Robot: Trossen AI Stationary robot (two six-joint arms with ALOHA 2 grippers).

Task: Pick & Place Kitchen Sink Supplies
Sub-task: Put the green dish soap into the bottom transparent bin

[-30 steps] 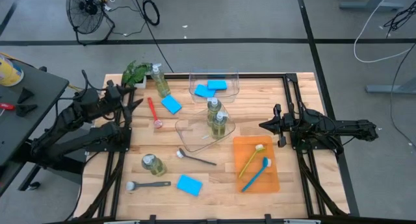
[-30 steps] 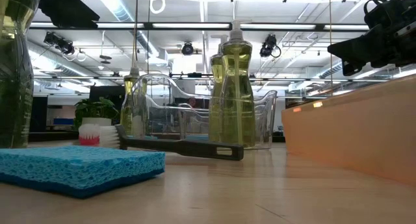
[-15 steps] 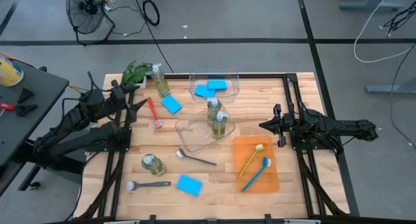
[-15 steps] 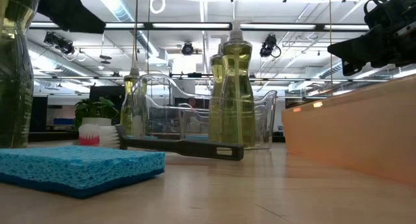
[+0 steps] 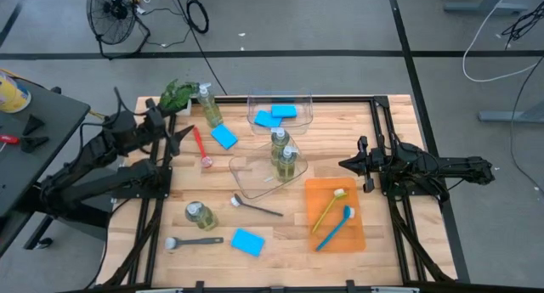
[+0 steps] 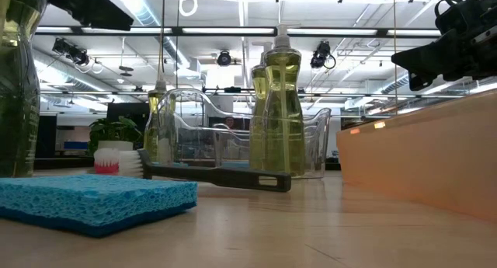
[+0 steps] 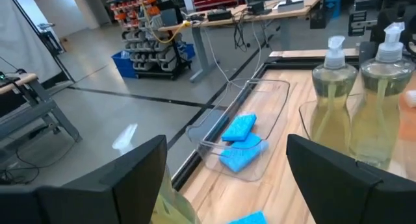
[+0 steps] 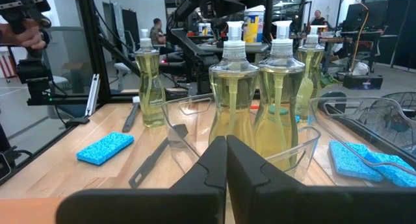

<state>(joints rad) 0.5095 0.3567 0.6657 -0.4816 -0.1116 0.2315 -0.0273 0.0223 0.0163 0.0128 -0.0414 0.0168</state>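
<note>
- Lying nearest the front edge of the desk (image 5: 280, 257) are a blue sponge (image 5: 247, 241) and a dark grey brush (image 5: 194, 240), with a pump bottle (image 5: 201, 215) just behind them.
- Another dark brush (image 5: 256, 208) lies in the middle of the desk, near the front corner of a clear bin (image 5: 248, 176).
- An orange tray (image 5: 357, 229) on the right side holds a yellow-green brush (image 5: 329, 209) and a blue brush (image 5: 336, 226), side by side.
- Two pump bottles (image 5: 283, 153) stand upright together in the clear bin.
- The right end effector (image 5: 347, 165) is closed and holds nothing; it hovers right of this bin, above the far edge of the tray.
- A red brush (image 5: 201, 146) lies on the left half of the desk, and a second blue sponge (image 5: 224, 137) lies just beside it.
- The left end effector (image 5: 184, 132) is wide open and empty, above the desk just left of the red brush.
- A far bin (image 5: 293, 99) at the back edge holds two more sponges (image 5: 275, 115), touching each other.
- One more bottle (image 5: 207, 104) stands at the back left, next to a green plant (image 5: 177, 94) in the corner.
</note>
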